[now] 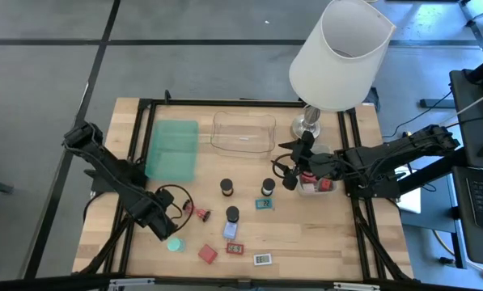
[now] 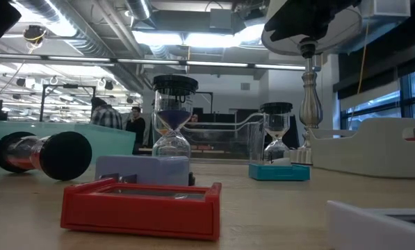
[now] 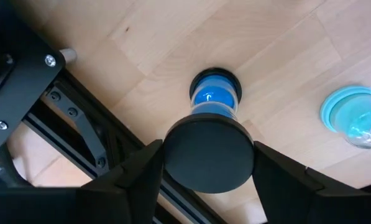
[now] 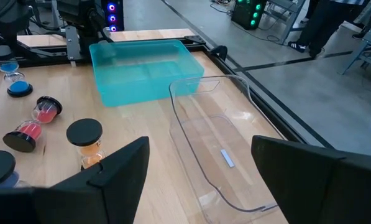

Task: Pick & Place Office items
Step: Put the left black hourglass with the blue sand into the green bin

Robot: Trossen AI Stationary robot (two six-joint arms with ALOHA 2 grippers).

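Note:
The office items are small sand timers with black caps and small coloured blocks on the wooden table. My left gripper point(image 3: 207, 157) point(image 1: 165, 217) is near the table's left front, shut on a blue-sand timer point(image 3: 214, 99). A teal-capped timer point(image 3: 353, 117) point(image 1: 174, 243) lies beside it, and a red-sand timer point(image 1: 195, 210) point(image 4: 33, 126) lies on its side. Three timers point(image 1: 226, 187) point(image 1: 267, 187) point(image 1: 232, 214) stand upright mid-table. My right gripper point(image 4: 201, 180) point(image 1: 293, 174) hovers open near the lamp's foot, holding nothing. My left gripper pinches the blue-sand timer by its black upper cap point(image 3: 209, 142), one finger on each side of the cap. The fingers come from above, pointing down. The timer hangs upright below them, blue end point(image 4: 17, 89) lowest; whether that end touches the table I cannot tell.
A green tray point(image 1: 172, 149) and a clear tray point(image 1: 243, 133) sit at the far side. A grey tray point(image 1: 328, 186) lies under my right arm. The white-shaded lamp point(image 1: 338, 56) stands far right. Blue point(image 1: 230, 230), red point(image 1: 207, 254), teal point(image 1: 264, 204) and white point(image 1: 262, 259) pieces lie near the front.

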